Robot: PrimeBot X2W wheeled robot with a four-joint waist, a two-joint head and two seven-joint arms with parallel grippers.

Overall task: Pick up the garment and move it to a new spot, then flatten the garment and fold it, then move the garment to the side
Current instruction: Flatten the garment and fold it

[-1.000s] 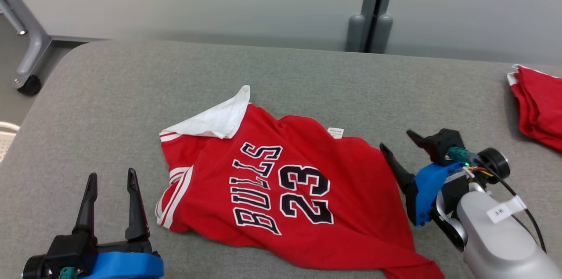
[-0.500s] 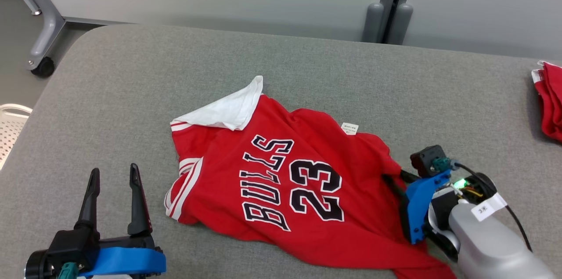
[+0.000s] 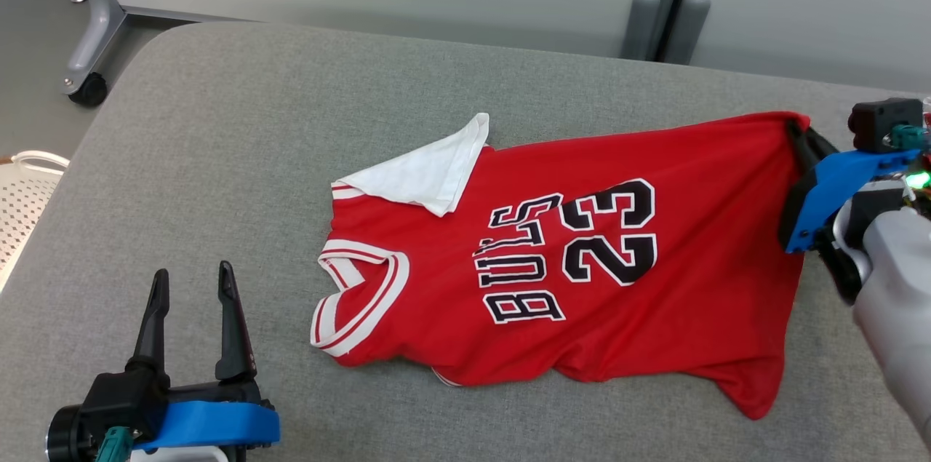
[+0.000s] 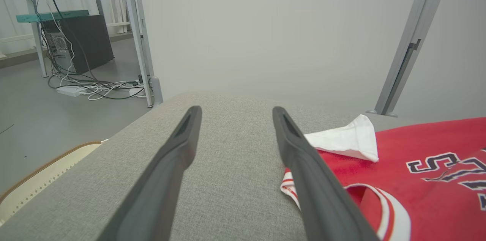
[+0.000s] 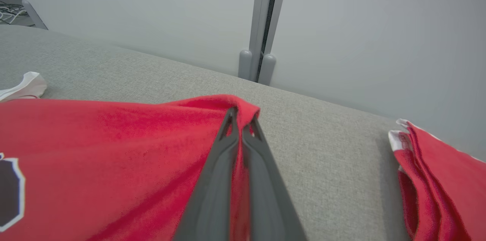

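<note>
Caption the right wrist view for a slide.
Right gripper shut on an edge of the red jersey above the grey cushion, another red garment at right.

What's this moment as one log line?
right end effector: shut on red Bulls jersey | left end effector: open, empty | rest lying on grey cushion

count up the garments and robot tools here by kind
garments: 2 (red jersey, second red garment at the pad's far right)
tools: 2 (left tool open, right tool shut on the jersey's edge)
total: 4
</note>
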